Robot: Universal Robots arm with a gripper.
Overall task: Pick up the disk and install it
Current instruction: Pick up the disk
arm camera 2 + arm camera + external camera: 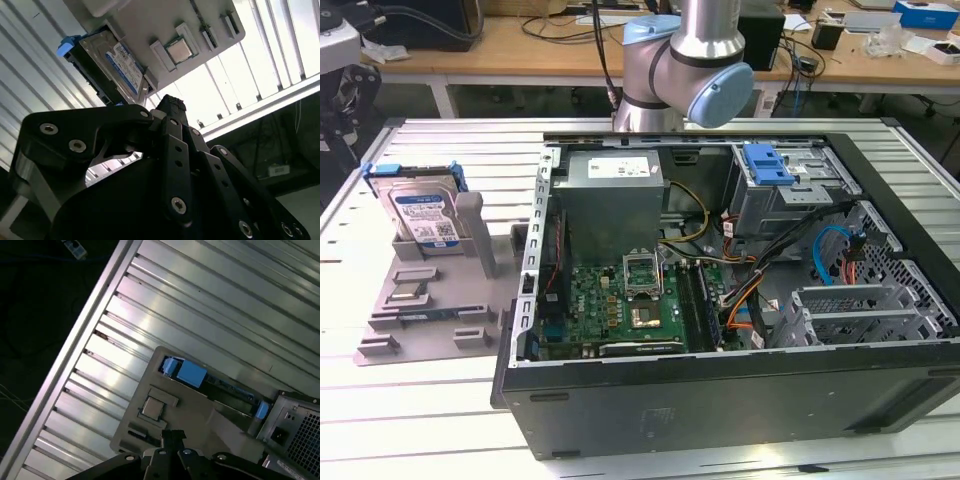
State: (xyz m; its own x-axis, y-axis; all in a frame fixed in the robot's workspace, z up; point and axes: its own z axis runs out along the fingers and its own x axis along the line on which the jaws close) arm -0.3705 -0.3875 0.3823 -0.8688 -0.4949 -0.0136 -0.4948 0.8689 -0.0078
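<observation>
Likely stiff and weighty, the hard disk [112, 62] stands apart beyond the jaws, which seem pressed together and empty; best gripped by its bracketed edges.

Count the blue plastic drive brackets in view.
2. One bracket frames the disk on the grey stand; another bracket lies on the drive cage in the computer case. More may be hidden.

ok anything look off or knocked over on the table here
Nothing stands out. The disk stands on edge in its slot on the grey tray, beside the open computer case. No spill, damage or tipped part is visible.
</observation>
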